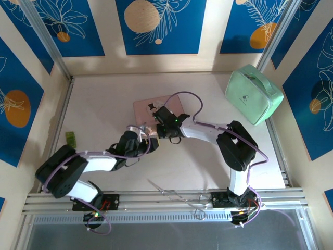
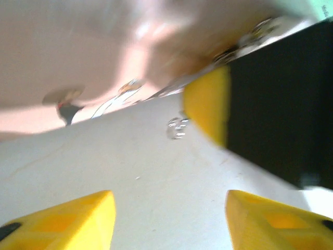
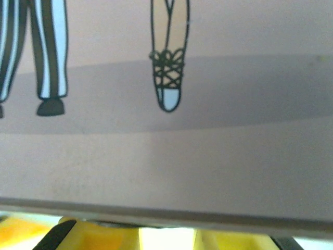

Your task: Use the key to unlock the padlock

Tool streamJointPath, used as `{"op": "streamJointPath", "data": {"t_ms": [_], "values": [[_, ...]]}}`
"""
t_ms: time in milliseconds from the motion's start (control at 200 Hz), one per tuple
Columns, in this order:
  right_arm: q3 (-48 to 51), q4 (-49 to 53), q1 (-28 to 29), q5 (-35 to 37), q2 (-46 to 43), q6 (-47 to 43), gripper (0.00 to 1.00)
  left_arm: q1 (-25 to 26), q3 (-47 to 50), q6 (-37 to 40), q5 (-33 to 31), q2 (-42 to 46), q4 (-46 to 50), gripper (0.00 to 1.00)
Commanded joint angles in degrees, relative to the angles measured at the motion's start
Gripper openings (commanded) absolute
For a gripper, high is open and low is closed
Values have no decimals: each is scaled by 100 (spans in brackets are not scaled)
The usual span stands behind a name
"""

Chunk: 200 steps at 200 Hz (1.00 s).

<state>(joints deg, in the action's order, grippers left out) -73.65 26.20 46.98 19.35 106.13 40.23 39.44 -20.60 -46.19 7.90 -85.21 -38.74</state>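
Top external shows me the top-hatted figure on the box (image 1: 141, 110) lid. Left gripper (image 2: 170, 203), at the box's near edge, gapes wide, empty. Right gripper (image 3: 166, 240), also there: opening I cannot tell.

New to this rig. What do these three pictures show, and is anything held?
A left arm and a right arm each end in a two-finger gripper. The top picture looks down on both; the other two come from wrist cameras. On the table: a pink tin box, a mint-green case and a small green block. The left gripper is open and empty; a silvery thing ahead is too blurred to name. The right gripper sits at the box's edge; whether it grips is unclear.
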Motion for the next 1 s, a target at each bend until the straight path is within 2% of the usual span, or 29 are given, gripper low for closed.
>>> {"op": "streamJointPath", "data": {"t_ms": [0,215,280,430,645,830,995], "values": [[-405,1082,-57,-696,202,123,0,153,312,16,-42,-488,-2012,61],[-692,1461,-172,-1394,494,139,0,222,559,-210,-78,-1899,-4185,44],[-719,1509,-204,-1516,539,160,0,286,424,-163,-32,-2100,-4194,39],[-688,1539,-342,-1845,553,211,0,470,487,135,-219,-2012,-4193,41],[-640,1470,-486,-2190,563,261,0,509,314,53,-81,-2322,-4195,32],[-721,1414,-552,-2392,576,331,0,529,497,49,-476,-2306,-4194,38],[-724,1433,-541,-2519,526,422,0,538,295,-7,-372,-2481,-4194,30]]}}
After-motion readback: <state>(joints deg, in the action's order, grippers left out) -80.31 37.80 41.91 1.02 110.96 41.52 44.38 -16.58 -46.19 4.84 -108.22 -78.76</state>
